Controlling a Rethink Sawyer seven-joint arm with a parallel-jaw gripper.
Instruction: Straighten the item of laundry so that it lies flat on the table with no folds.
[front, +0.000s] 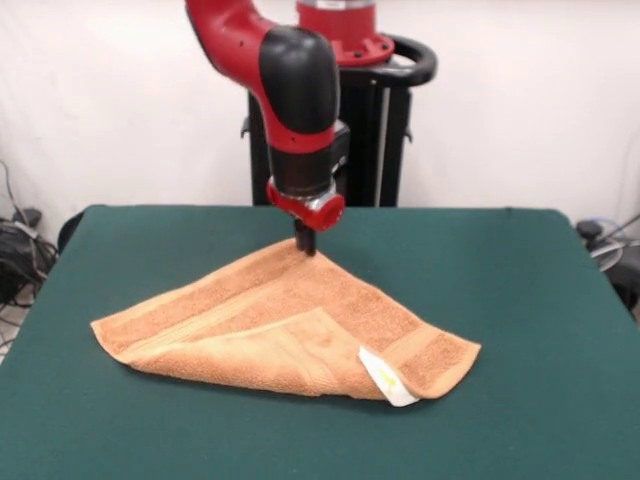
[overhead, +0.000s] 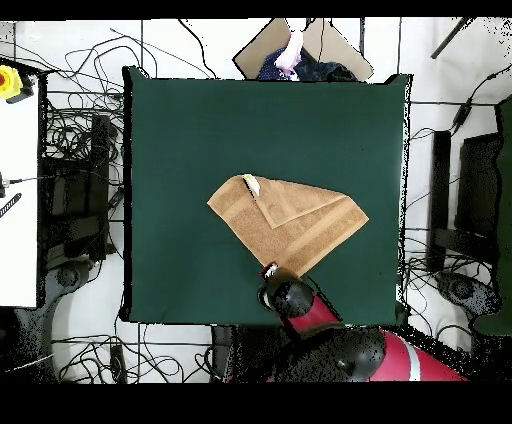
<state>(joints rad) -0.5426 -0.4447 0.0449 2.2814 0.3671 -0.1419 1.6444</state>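
- Towel (front: 290, 325): soft, limp, folded over on worktop (front: 520, 300); best gripped at label corner
- Pincer (front: 305, 243) at far corner; fingers closed

Your arm (front: 290, 90) comes down from above in a bent pose, its red upper link angling into a black joint housing; below that the wrist points straight down, ending in a red collar; the hand (front: 305, 243) hangs beneath it as a short dark stub, and its fingers are closed; from overhead the arm (overhead: 330, 335) reaches in from the bottom edge, the hand (overhead: 270, 270) at its tip.
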